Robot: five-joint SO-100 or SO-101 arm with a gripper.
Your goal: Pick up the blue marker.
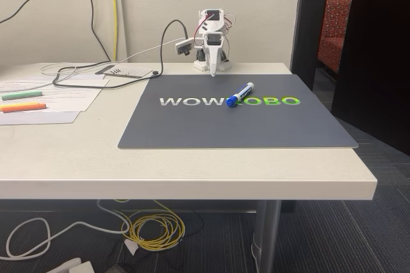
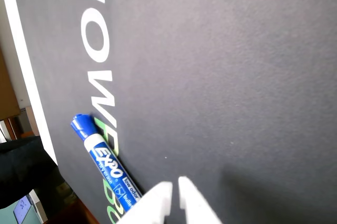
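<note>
Fixed view: the blue marker [image 1: 240,94] lies slanted on the grey mat [image 1: 192,129], across the printed lettering, cap end nearest me. The white arm [image 1: 213,45] sits folded at the table's [image 1: 192,170] far edge, its gripper [image 1: 213,72] pointing down, well apart from the marker.

Wrist view: the gripper [image 2: 174,184] looks clenched, fingertips nearly together and holding nothing, with the marker [image 2: 105,163] well away from it.

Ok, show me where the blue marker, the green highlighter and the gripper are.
blue marker [image 1: 240,95], fixed view, on its white barrel.
green highlighter [image 1: 22,95], fixed view, on the middle of its body.
gripper [image 2: 174,190], wrist view, midway between the white fingertips, which stand nearly together.
</note>
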